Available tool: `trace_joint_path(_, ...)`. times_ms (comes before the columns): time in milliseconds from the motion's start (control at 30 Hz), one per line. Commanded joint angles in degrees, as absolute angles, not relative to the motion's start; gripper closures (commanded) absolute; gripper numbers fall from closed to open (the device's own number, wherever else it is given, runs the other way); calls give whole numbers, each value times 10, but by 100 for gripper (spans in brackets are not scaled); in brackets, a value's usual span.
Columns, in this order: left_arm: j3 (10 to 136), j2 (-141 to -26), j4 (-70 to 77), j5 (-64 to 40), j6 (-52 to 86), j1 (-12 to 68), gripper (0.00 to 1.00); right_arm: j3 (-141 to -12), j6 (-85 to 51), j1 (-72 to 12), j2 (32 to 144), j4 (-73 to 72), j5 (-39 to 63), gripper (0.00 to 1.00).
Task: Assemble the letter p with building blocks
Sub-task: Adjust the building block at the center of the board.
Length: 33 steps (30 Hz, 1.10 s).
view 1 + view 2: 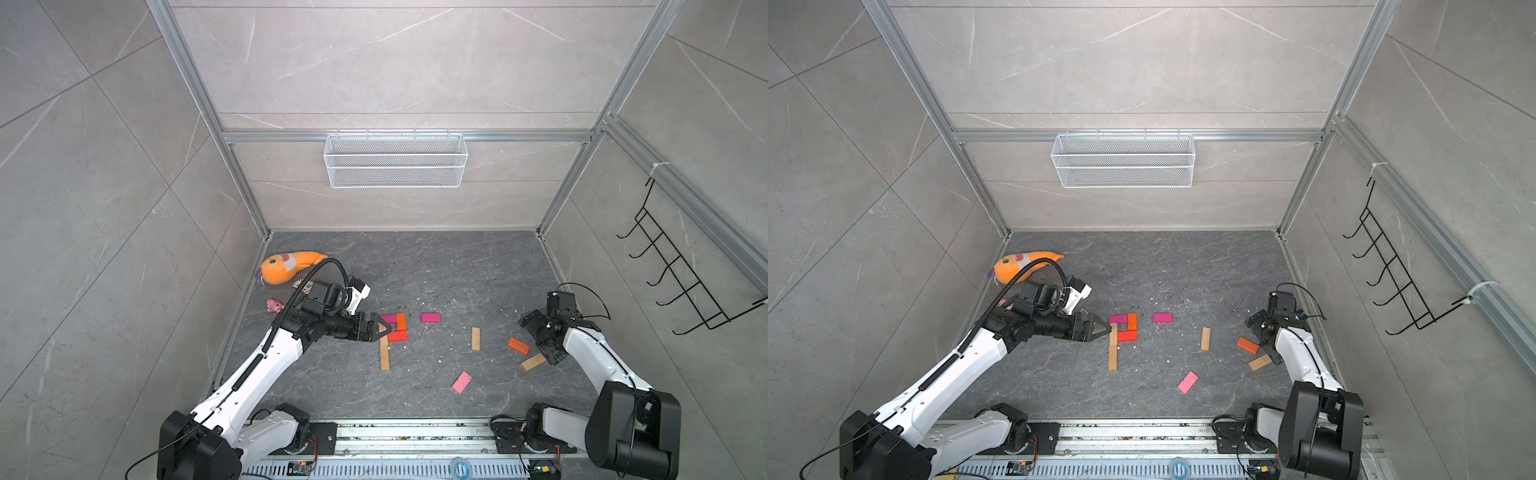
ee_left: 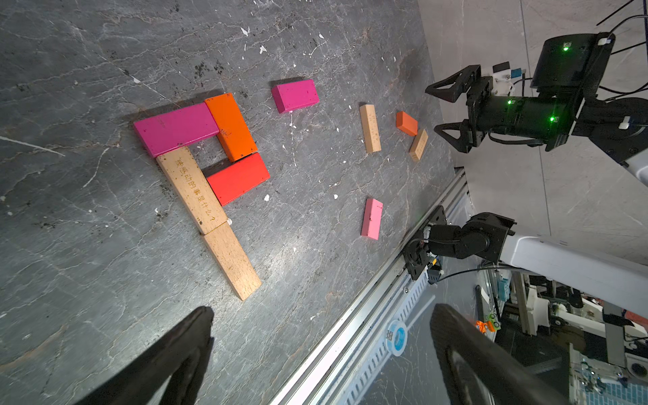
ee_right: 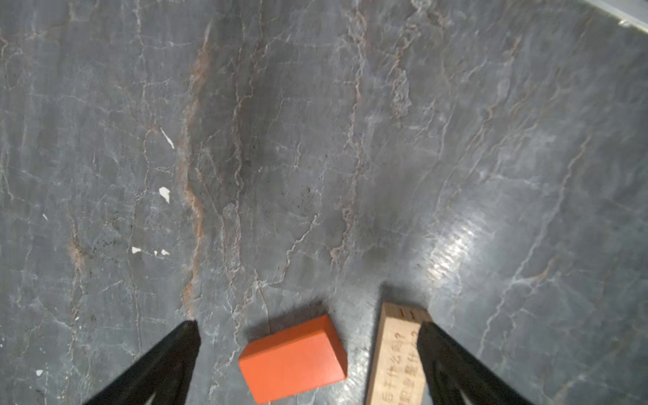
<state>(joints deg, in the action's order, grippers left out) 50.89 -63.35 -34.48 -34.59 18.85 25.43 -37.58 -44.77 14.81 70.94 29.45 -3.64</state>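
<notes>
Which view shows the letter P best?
The left wrist view: the letter P appears whole and close. In both top views it is small, beside the left tool. The right wrist view misses it.

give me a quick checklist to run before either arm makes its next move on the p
1. P figure loop closed, magenta brick, orange brick and red brick touching in a chain: ok
2. Stem straight, printed stem brick and plain stem brick end to end: ok
3. left hand open, empty: ok
4. left hand fingers touching no brick in its wrist view: ok
5. right hand open, empty: ok
6. right hand's way down free: not ok, spare orange brick lies between its fingers, spare tan brick partly behind one
</notes>
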Motion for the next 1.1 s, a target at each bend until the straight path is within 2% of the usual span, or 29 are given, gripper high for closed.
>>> trace_joint_path(0,510,-625,-344,-348,178,254,0,-369,-432,162,735,256,7,0)
trace_joint_path(467,511,-618,-344,-349,178,254,0,-357,-385,161,791,224,114,0)
trace_joint_path(1067,511,-612,-344,-349,177,254,0,-326,-389,104,761,251,177,0)
